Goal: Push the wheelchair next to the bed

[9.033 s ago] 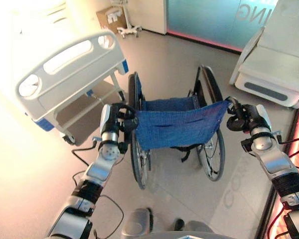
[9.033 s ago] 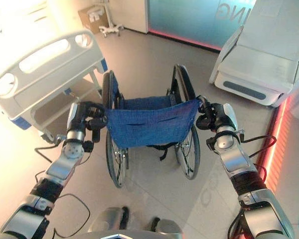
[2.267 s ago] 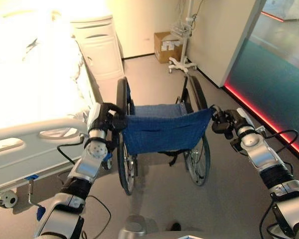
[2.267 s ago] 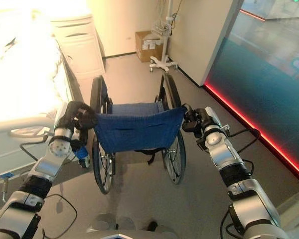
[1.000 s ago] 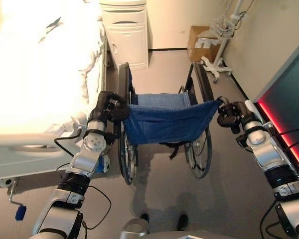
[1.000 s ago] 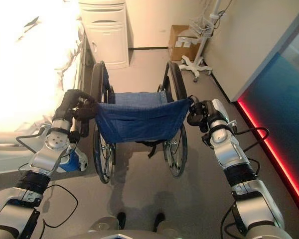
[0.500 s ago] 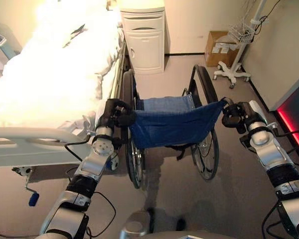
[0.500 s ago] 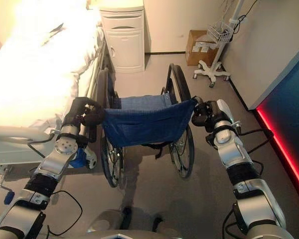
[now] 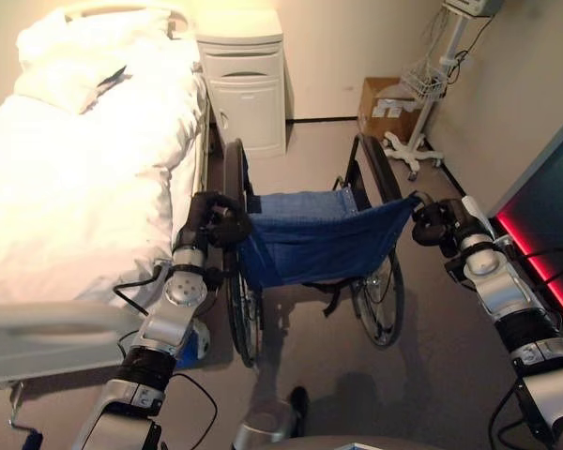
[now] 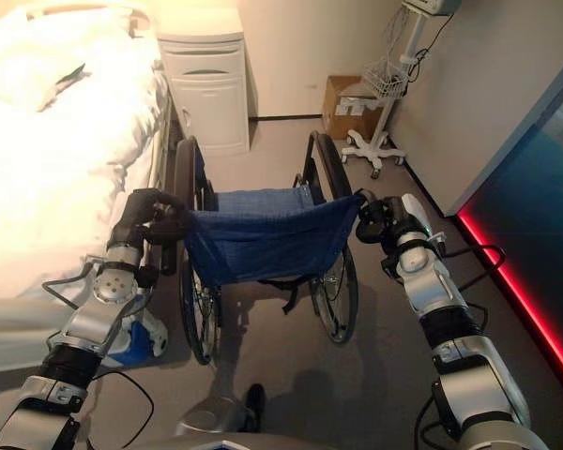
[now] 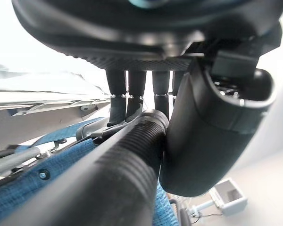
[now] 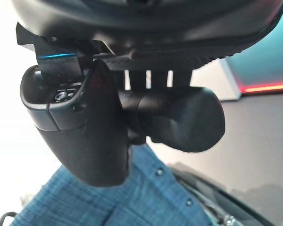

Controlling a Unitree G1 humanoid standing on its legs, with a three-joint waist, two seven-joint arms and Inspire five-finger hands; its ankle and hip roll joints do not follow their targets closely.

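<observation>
Both arms reach fwd, elbows slightly bent, wrists roughly level w/ each other, 1 on each side. Left hand (image 9: 216,217) has fingers (image 11: 132,94) and thumb curled tight round the left push handle (image 11: 104,174) of the wheelchair (image 9: 310,239). Right hand (image 10: 387,219) wraps the right push handle (image 12: 179,117) the same way, thumb closed over the grip, forearm angled in from lower right.

Both eye views look down from the head, sharing wheelchair (image 9: 314,246), bed (image 9: 70,178) and floor; each wrist view sits tight against its push handle (image 11: 108,174).
</observation>
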